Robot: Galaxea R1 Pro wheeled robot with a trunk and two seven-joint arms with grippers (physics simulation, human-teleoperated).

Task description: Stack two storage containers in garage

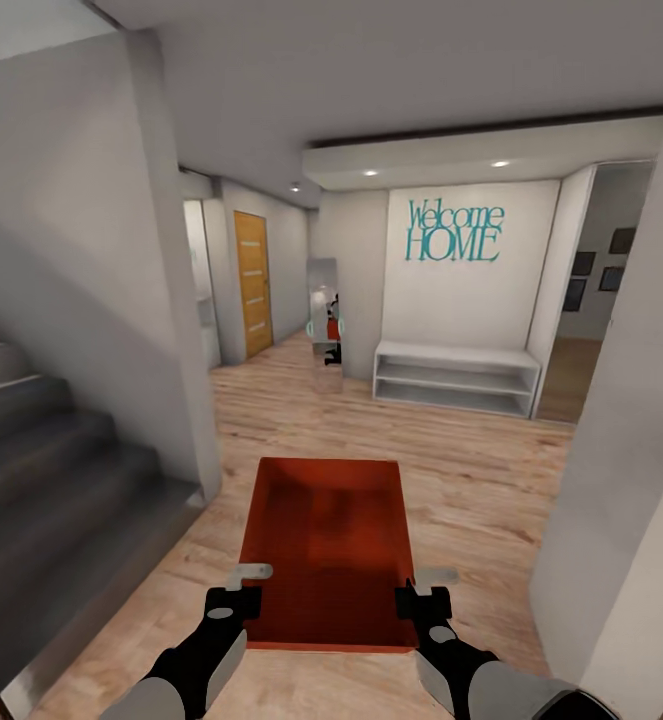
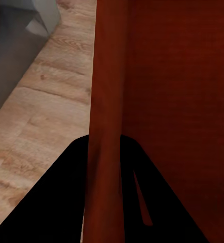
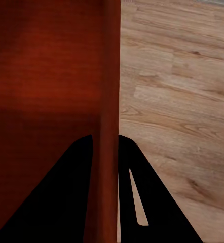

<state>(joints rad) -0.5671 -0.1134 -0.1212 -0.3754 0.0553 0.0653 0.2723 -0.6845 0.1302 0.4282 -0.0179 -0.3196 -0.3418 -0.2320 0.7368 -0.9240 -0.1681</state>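
One orange-red storage container (image 1: 329,540), open-topped and with nothing in it, hangs low in front of me over a light wood-plank hallway floor. My left gripper (image 1: 239,590) is shut on its left wall near the close corner, and my right gripper (image 1: 423,592) is shut on its right wall. In the left wrist view the thin red wall (image 2: 107,101) runs between the black fingers of the left gripper (image 2: 104,167). The right wrist view shows the same grip: the wall (image 3: 109,76) sits inside the right gripper (image 3: 106,162). The garage and the living room are out of view.
A grey staircase (image 1: 51,470) and its side wall (image 1: 171,300) stand at the left. A white wall (image 1: 621,500) is close on the right. Ahead are a white shelf bench (image 1: 456,378) under a "Welcome HOME" sign, a standing mirror (image 1: 324,325) and a wooden door (image 1: 253,283).
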